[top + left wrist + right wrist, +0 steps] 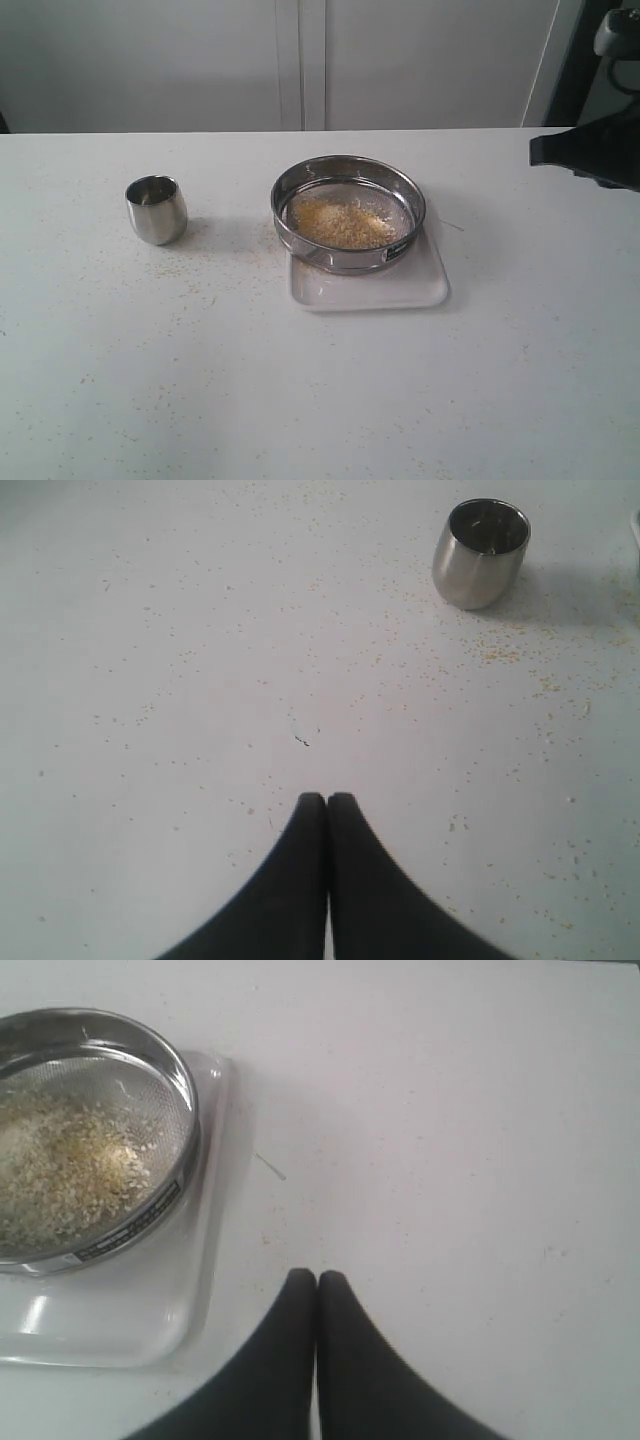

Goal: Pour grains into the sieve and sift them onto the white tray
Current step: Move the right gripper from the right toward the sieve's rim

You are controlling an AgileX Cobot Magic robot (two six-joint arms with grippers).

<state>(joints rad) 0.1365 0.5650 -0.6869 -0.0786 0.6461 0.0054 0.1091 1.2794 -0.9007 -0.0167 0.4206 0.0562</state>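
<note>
- Sitting in the sieve (338, 263), the grains (340, 222) make a loose yellow and pale heap on the mesh. The pour looks done, so I judge sifting to be the step left.
- The sieve rests on the tray (372, 292), toward its far side, so whatever drops through the mesh lands on white. A bare strip of tray shows in front. Whether any fine grain lies underneath is hidden.
- The right claw (317, 1278) hangs over the bare counter (320, 400) well to the right of the tray, tips pressed together and holding nothing. It is the nearer one to the sieve and probably the one to take the rim.
- The left claw (326, 802) is likewise closed and empty, above the counter and well apart from the cup (157, 209).
- The cup stands upright, well to the left of the sieve and clear of any reach toward it.
- Stray grains (500, 652) dot the counter around the cup.
- Nothing lies between the right claw and the sieve. It would have to open before it could grip the wall, and hard shaking could throw grains past the tray's low rim.
</note>
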